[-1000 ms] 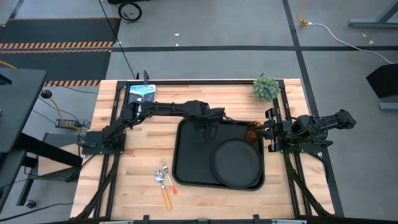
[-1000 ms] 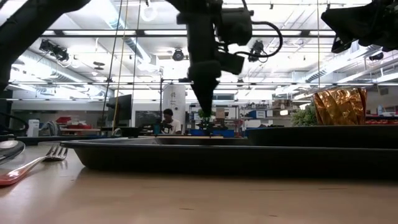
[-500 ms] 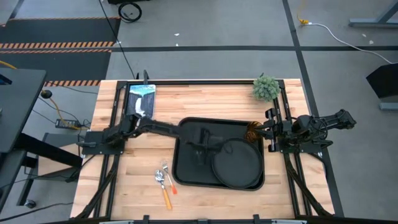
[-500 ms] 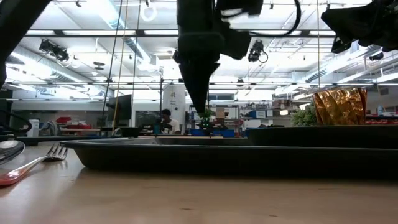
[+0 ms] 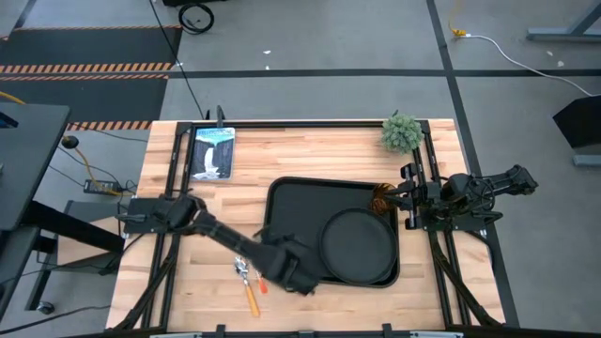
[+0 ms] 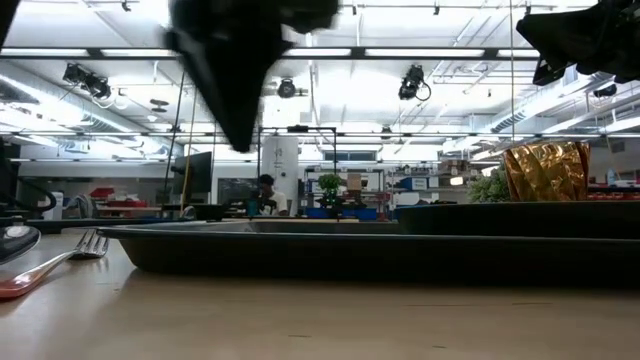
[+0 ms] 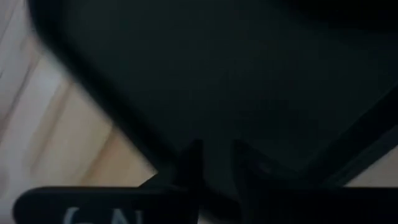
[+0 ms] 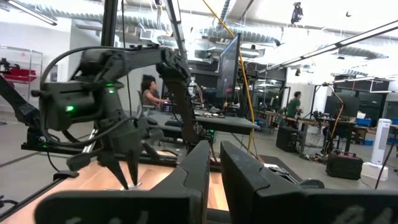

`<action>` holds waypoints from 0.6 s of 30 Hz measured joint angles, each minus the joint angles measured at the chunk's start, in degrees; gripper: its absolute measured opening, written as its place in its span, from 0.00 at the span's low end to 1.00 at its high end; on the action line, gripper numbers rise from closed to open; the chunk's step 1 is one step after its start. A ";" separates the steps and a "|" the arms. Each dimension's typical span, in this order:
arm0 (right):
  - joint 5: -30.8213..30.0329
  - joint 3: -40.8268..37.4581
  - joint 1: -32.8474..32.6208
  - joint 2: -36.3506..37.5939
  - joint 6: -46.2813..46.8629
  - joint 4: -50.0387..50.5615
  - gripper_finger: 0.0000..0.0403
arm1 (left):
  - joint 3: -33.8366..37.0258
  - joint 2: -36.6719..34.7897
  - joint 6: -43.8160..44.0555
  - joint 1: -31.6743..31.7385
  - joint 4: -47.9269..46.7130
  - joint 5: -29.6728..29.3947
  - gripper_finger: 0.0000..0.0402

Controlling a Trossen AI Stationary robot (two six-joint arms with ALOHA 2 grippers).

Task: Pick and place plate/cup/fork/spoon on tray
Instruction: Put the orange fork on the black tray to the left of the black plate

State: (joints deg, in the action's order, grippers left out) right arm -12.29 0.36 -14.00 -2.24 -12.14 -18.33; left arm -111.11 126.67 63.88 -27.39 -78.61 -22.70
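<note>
The black tray [image 5: 291, 202] lies mid-table. The round black plate [image 5: 357, 246] rests in its near right part, and the amber cup [image 5: 380, 200] stands at its far right corner, also in the low view [image 6: 545, 170]. The spoon [image 5: 241, 270] and the fork [image 5: 263, 285] lie on the wood left of the tray; the fork's tines show in the low view [image 6: 88, 244]. My left gripper [image 5: 299, 279] is partly open and empty above the tray's near left corner, tip down [image 6: 240, 145]. My right gripper [image 5: 399, 195] waits slightly open, raised at the tray's right edge beside the cup.
A small green plant [image 5: 402, 131] stands at the far right corner of the table. A blue and white card [image 5: 214, 150] lies at the far left. Bare wood shows along the near edge. People show in the room behind [image 6: 265, 190].
My left gripper has swept from above the tray's far middle toward the table's near edge and a little left, ending above the tray's near left corner beside the fork and spoon. Its arm now lies low across the left of the table. Nothing else has moved.
</note>
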 joint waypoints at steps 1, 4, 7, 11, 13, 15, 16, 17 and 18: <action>0.00 0.00 -0.02 0.00 -0.02 0.00 0.11 | 0.00 0.00 3.02 -0.95 -1.56 0.04 0.21; 0.00 0.00 0.00 0.00 0.00 0.00 0.11 | 0.00 -0.12 9.55 -3.19 -7.09 0.45 0.16; 0.00 0.00 0.00 0.00 0.00 -0.01 0.11 | 0.02 -1.92 13.70 -4.33 -11.49 0.94 0.08; 0.00 0.00 0.00 0.00 -0.01 0.17 0.11 | 5.27 -8.51 18.18 -5.10 -11.25 -4.35 0.02; 0.02 0.00 -0.02 0.00 0.00 -0.26 0.11 | 10.72 -12.73 23.05 -5.93 -11.33 -5.24 0.02; -0.01 0.01 0.00 -0.01 -0.01 0.03 0.11 | 16.97 -16.91 29.38 -6.97 -9.97 -5.59 0.02; 0.02 0.01 -0.02 -0.01 0.00 -0.26 0.11 | 20.34 -19.05 32.49 -7.70 -8.23 -5.58 0.01; 0.00 0.01 0.00 0.00 -0.01 -0.47 0.11 | 23.82 -21.20 35.54 -8.47 -6.40 -5.57 0.01; -0.02 0.00 0.00 0.00 0.00 -0.43 0.11 | 27.25 -23.14 38.68 -9.16 -4.13 -5.44 0.01</action>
State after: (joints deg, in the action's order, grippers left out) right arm -12.31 0.36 -14.00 -2.24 -12.15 -18.75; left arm -83.86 103.53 102.56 -36.56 -82.74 -28.14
